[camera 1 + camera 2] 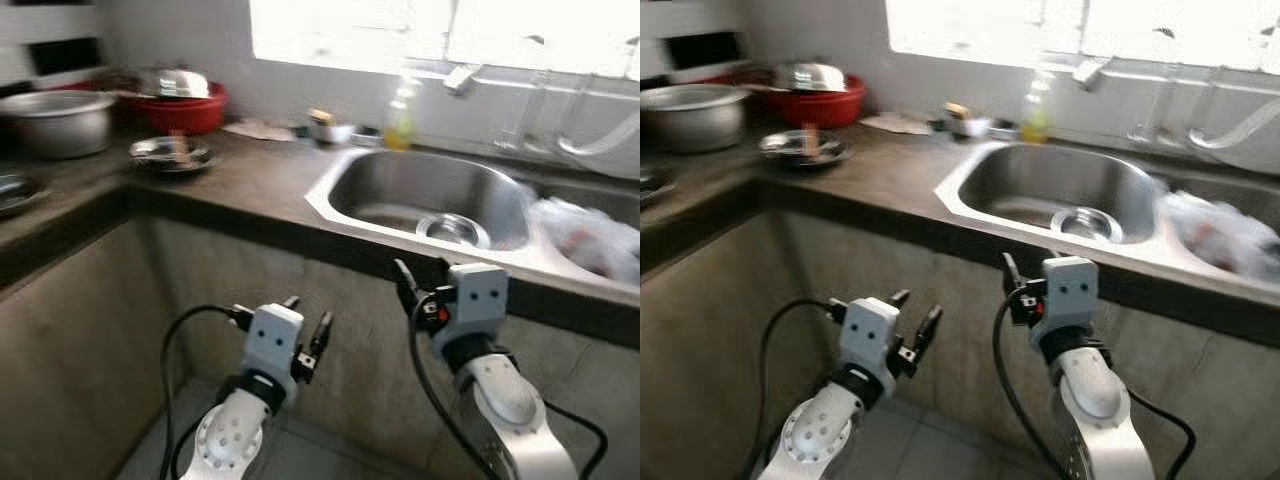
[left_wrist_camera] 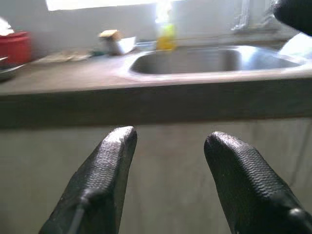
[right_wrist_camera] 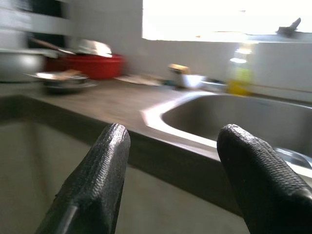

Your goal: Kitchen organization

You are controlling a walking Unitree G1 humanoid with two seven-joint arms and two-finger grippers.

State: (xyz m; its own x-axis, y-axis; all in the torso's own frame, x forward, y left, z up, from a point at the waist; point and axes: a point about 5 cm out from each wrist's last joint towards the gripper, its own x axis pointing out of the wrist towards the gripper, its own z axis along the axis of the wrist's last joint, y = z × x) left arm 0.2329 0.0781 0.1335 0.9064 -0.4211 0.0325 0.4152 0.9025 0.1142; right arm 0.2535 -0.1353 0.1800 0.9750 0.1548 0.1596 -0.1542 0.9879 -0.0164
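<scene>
Both arms are raised in front of a dark stone counter (image 1: 250,180), below its front edge. My left gripper (image 1: 308,322) is open and empty, under the counter to the left of the steel sink (image 1: 345,195). Level with the sink's front rim, my right gripper (image 1: 420,275) is also open and empty. A small steel bowl (image 1: 452,230) lies in the sink. In the left wrist view the fingers (image 2: 112,161) point at the counter face. Over the right gripper's fingers (image 3: 105,161) I see the counter top and the sink (image 3: 234,117).
A yellow bottle (image 1: 400,115) and a small bowl (image 1: 325,128) stand behind the sink. A steel plate (image 1: 172,155), a red basin (image 1: 190,110) and a large steel pot (image 1: 55,120) sit at the left. A plastic bag (image 1: 590,235) lies right of the sink.
</scene>
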